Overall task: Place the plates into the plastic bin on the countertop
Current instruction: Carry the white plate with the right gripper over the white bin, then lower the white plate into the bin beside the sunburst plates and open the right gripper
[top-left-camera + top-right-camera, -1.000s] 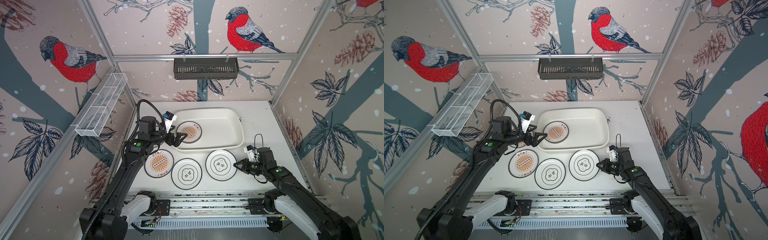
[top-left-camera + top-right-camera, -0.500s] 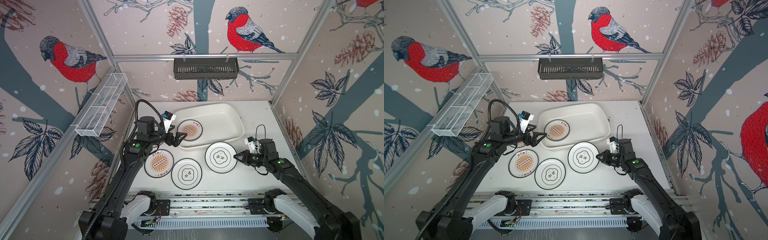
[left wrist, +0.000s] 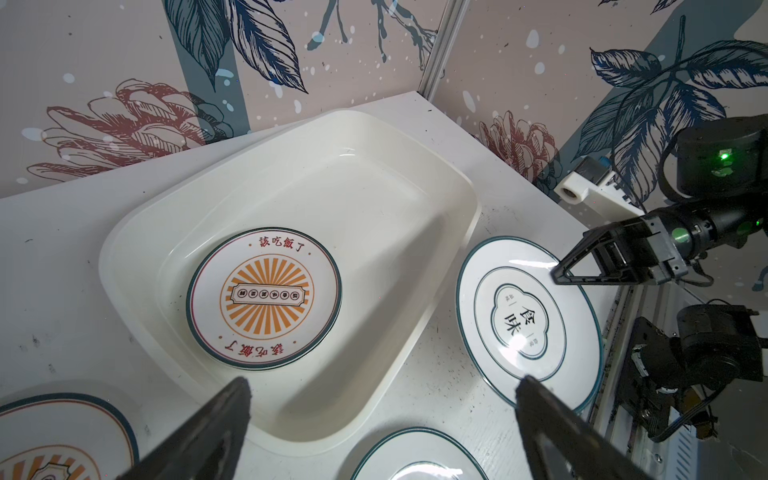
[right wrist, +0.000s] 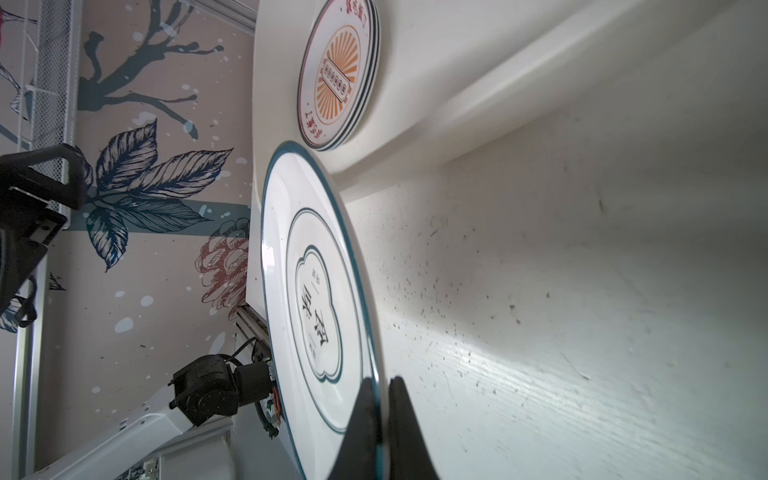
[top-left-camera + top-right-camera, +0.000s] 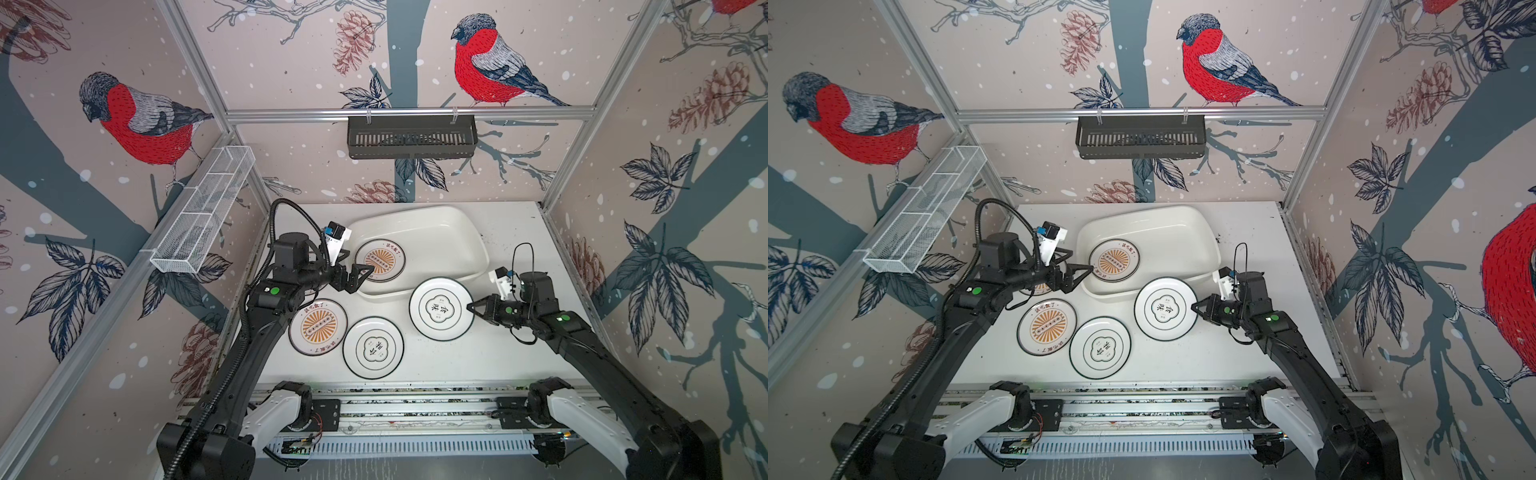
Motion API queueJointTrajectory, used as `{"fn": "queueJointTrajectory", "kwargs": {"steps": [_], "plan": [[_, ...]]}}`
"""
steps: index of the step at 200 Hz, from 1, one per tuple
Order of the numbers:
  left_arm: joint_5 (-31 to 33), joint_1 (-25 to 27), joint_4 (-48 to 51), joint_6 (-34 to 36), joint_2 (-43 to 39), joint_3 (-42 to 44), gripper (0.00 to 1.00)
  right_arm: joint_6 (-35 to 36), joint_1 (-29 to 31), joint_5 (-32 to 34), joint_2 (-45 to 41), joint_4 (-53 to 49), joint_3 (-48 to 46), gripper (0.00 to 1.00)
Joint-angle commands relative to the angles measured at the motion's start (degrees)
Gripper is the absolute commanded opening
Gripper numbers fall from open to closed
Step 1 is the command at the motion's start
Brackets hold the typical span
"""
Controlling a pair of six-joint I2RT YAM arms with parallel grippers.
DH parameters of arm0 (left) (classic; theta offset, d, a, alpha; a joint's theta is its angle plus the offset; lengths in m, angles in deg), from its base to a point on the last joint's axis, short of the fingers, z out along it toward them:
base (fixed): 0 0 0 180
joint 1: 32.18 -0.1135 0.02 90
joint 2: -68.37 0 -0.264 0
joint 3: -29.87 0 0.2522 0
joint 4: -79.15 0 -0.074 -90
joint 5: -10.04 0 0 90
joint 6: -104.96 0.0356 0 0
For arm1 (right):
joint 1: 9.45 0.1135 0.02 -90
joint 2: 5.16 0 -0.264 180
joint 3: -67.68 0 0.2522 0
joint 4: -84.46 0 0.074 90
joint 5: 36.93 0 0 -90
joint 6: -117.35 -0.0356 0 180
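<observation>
Clearance over the bin rim is what your next move turns on. Right jaws are clamped tight on the lower-right edge of the held plate (image 5: 441,308), the quatrefoil one. The right wrist view shows its rim pinched between both fingers (image 4: 363,424).

The held plate looks lifted off the bench (image 5: 507,224), face up, right of centre in both top views. The plastic bin (image 5: 415,211) lies up and left of those jaws. The held plate's upper-left edge just overlaps the bin's lower-right rim.

So you carry up-left, plate leading. I'd judge it needs height over the rolled rim first.

Left jaws stand wide open, holding nothing, at the bin's lower-left corner beside the sunburst plate (image 5: 379,260) inside. Three more wait on the bench: two bench sunburst plates (image 5: 318,327) and bench quatrefoil plate (image 5: 372,347).
</observation>
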Motion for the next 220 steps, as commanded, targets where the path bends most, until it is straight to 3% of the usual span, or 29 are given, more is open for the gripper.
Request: {"fn": "queueJointTrajectory", "kwargs": {"steps": [1,97,193,220], "plan": [[-1.1,-0.2,-1.7,0.1,-0.5,-0.4,0.98,1.6,-1.1,-1.5,2.3,2.3,3.5,0.03],[-1.6,-0.3,-1.9,-0.2,-2.4,-0.3,0.98,4.4,-6.3,7.1,24.5,13.2,20.4,0.03],[-2.3,-0.3,-3.4,-0.5,-2.0,1.4,0.98,2.3,-4.1,11.7,48.8,20.0,34.2,0.03],[-2.3,-0.5,-3.3,-0.5,-2.3,1.7,0.98,2.9,-3.0,14.4,53.4,17.9,38.0,0.04]]}}
